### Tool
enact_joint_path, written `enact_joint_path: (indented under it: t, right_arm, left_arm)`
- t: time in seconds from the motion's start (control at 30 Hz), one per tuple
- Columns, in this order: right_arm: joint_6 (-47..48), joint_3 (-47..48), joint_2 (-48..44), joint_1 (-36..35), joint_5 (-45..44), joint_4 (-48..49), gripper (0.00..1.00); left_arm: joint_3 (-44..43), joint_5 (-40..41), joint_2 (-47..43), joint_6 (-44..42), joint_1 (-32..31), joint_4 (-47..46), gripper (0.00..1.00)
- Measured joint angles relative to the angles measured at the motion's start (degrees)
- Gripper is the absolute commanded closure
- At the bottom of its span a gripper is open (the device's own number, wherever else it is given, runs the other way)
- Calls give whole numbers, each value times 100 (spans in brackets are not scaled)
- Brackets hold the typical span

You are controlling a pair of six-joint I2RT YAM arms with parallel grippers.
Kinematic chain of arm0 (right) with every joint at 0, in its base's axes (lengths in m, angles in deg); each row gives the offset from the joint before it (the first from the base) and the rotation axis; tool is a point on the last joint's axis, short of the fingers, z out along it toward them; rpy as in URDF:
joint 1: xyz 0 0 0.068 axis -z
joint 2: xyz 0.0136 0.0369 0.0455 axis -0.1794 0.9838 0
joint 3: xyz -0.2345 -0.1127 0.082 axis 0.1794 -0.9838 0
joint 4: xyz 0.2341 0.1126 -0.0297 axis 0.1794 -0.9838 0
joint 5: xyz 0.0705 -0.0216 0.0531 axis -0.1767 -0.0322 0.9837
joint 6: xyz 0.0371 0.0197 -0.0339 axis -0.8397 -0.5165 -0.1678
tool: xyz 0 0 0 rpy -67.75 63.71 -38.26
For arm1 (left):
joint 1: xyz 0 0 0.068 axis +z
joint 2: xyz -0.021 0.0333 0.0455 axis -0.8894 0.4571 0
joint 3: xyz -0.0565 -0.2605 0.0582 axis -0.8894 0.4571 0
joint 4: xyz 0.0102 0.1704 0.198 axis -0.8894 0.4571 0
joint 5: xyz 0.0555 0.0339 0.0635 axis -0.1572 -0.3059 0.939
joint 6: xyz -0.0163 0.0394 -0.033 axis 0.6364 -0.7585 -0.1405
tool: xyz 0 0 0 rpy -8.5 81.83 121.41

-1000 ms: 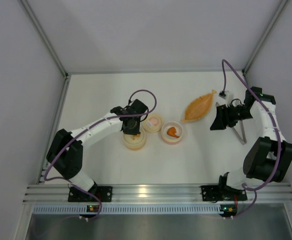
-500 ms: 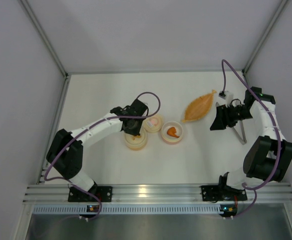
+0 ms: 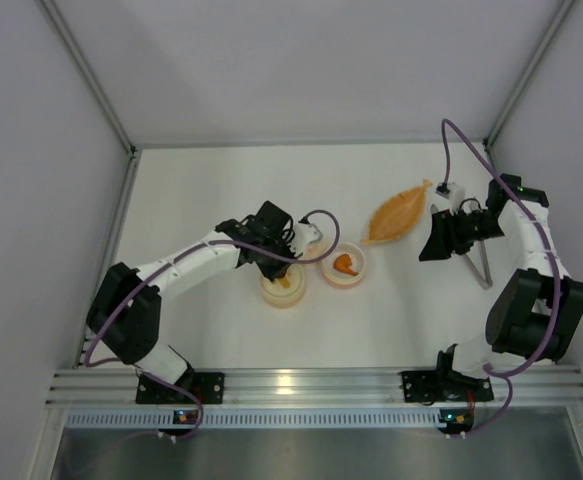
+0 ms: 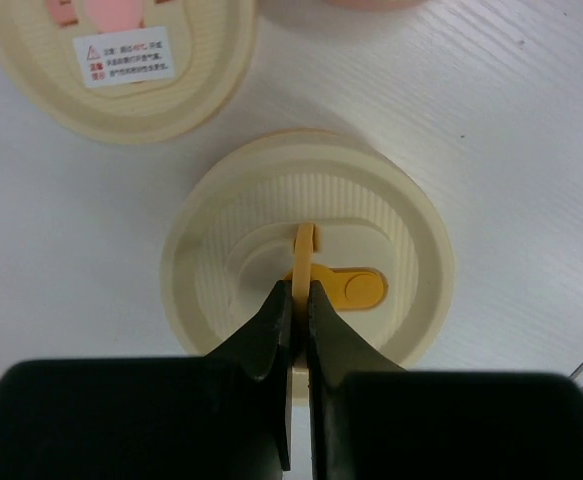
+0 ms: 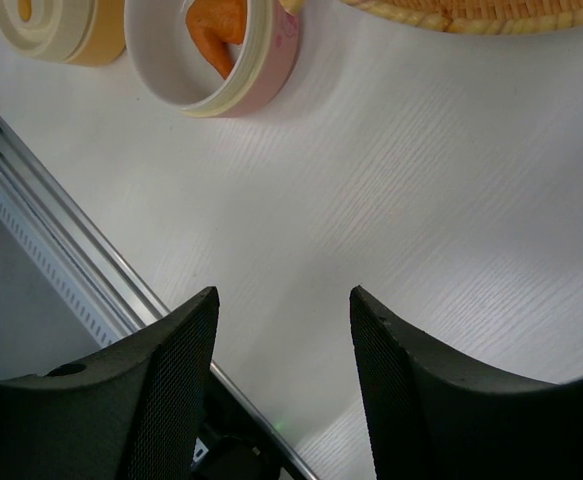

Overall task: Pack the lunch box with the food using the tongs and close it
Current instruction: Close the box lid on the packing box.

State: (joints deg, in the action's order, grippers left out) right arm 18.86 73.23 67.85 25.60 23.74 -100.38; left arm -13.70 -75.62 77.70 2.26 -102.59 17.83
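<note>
My left gripper (image 4: 299, 290) is shut on the thin upright tab of a cream lid (image 4: 391, 225) with an orange mark. That lid sits on the yellow-orange tub (image 3: 283, 287) of the lunch box. In the top view the left gripper (image 3: 279, 266) hangs right above it. The other cream lid (image 4: 121, 95), pink-marked, lies flat just beyond. The pink tub (image 3: 344, 266) stands uncovered with an orange piece of food (image 5: 214, 30) inside. My right gripper (image 5: 283, 300) is open and empty above bare table, and in the top view this gripper (image 3: 433, 240) is right of the pink tub. The silver tongs (image 3: 479, 265) lie on the table under the right arm.
An orange leaf-shaped dish (image 3: 399, 212) lies between the pink tub and the right gripper. The metal rail (image 5: 81, 255) runs along the table's near edge. White walls close in the table (image 3: 211, 180) on three sides.
The left wrist has swung right and nearer, still holding the lid tab, and the yellow-orange tub under it has shifted slightly right. The right arm has not moved.
</note>
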Motion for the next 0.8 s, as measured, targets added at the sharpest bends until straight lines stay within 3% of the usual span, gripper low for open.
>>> enact_joint_path:
  t: [0.33,0.6,0.8]
  right_arm:
    - [31,0,0,0,0,0,45]
    - [37,0,0,0,-7,-9,46]
    - [39,0,0,0,-7,-17,45]
  left_arm:
    - [588,-743,-404,-2697,55,-293,100]
    - [474,-1276,-116,-3401,507,-291,100]
    - [282,-1467,114,-3768,1281,-378,100]
